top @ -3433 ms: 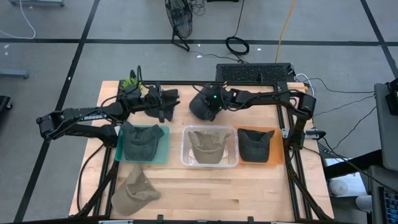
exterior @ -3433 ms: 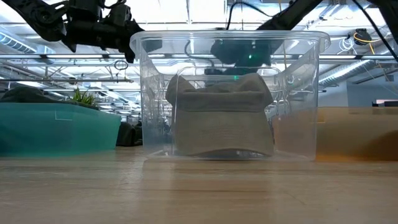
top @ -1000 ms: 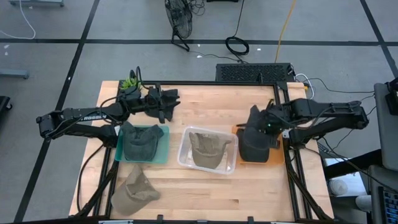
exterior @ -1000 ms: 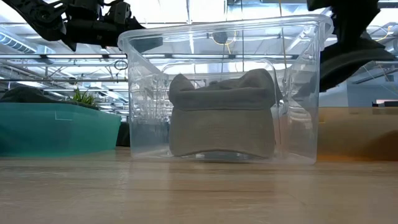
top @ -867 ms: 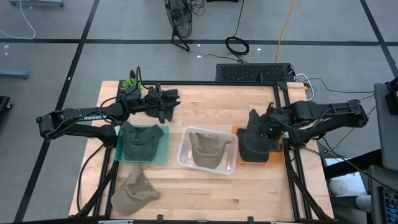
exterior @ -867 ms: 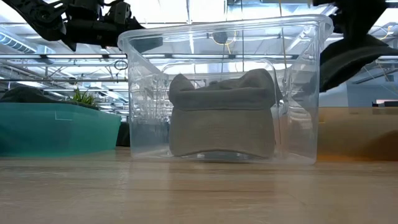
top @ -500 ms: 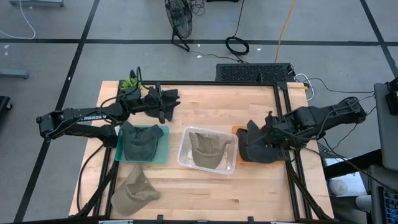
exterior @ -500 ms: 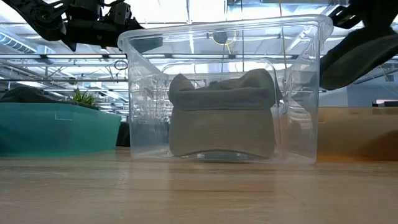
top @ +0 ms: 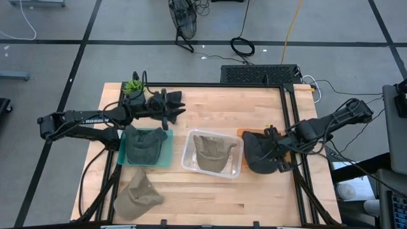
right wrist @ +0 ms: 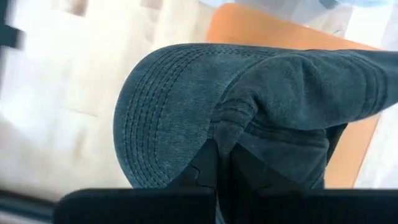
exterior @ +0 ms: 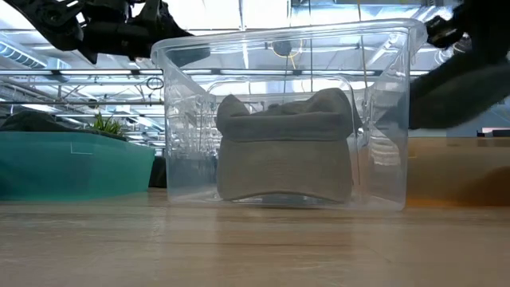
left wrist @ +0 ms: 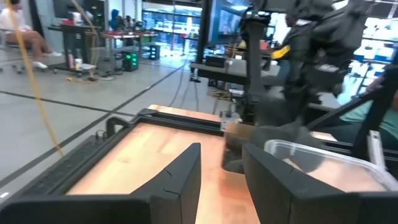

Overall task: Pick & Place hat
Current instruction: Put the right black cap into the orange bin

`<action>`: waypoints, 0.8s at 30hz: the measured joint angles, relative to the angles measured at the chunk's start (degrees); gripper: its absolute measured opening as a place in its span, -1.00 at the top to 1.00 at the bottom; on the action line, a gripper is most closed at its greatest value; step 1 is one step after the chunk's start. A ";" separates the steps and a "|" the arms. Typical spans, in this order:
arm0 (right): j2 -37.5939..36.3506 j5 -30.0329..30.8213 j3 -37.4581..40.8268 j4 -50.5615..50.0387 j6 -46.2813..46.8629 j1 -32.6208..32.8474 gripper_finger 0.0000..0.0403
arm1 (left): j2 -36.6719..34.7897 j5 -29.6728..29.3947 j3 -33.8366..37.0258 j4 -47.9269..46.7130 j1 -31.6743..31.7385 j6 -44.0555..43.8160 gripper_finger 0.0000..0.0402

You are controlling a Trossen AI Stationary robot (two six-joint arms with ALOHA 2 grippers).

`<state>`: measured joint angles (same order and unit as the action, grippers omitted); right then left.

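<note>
**Dark hat held over the orange bin, release still to come**

High view: at right of centre, the right gripper (top: 275,154) holds the dark hat (top: 259,154) over the orange bin (top: 243,133), the brim spilling past the bin's lower edge. The clear bin (top: 189,141) at centre holds a tan hat (top: 209,150); the teal bin (top: 167,145) at left holds a grey-green hat (top: 144,146); a loose tan hat (top: 136,194) lies on the table (top: 210,197) at lower left. The left gripper (top: 175,108) waits at upper left.

Low view: the clear bin fills the centre; the dark hat shows as a blurred mass at the right edge, off the table.

Left wrist view: the left fingers (left wrist: 181,177) stand parted with nothing between them.

Right wrist view: the right fingers (right wrist: 208,168) are pressed together, pinching a fold of the hat's crown, orange bin beneath.

To finish well, I judge the hat should be brought squarely over the bin and lowered so the brim clears the rim before letting go; a release here would likely leave it draped on the edge.
</note>
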<state>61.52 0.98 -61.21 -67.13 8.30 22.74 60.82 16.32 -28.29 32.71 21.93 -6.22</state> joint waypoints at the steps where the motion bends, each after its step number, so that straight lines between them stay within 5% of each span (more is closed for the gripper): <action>1: 0.00 1.04 1.33 0.89 -0.92 -0.01 0.97 | 0.00 -0.01 0.00 0.02 -0.63 0.02 0.37; 8: -0.04 6.61 6.58 5.11 -6.90 -0.13 0.97 | 0.00 -3.89 0.00 0.02 -5.36 0.09 0.37; 24: 0.00 8.02 14.00 5.66 -4.85 -0.13 0.97 | 0.00 -10.27 0.01 -0.49 -12.09 0.49 0.37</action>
<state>61.52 9.01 -47.21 -61.47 3.44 22.61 60.82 6.04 -28.29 32.22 9.84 -5.72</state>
